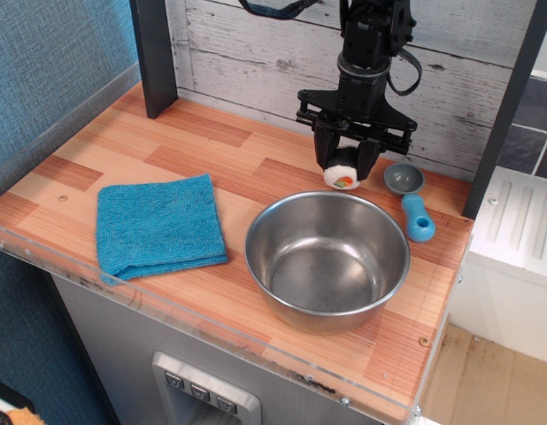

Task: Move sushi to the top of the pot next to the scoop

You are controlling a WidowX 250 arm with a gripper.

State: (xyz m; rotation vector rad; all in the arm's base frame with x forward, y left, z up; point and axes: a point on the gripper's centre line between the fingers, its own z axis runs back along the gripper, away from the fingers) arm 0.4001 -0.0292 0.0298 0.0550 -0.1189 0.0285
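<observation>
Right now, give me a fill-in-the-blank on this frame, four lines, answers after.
1. The gripper is shut on the ____.
2. The sushi hangs just behind the far rim of the ____.
3. The scoop has a light-____ handle.
4. The folded cloth lies to the ____ of the pot in the picture.

Answers: sushi; pot; blue; left

A toy kitchen: a wood-look surface [203,150], whitewashed plank wall [256,53], steel pot [327,257], scoop [411,199] and blue cloth [158,226].
</observation>
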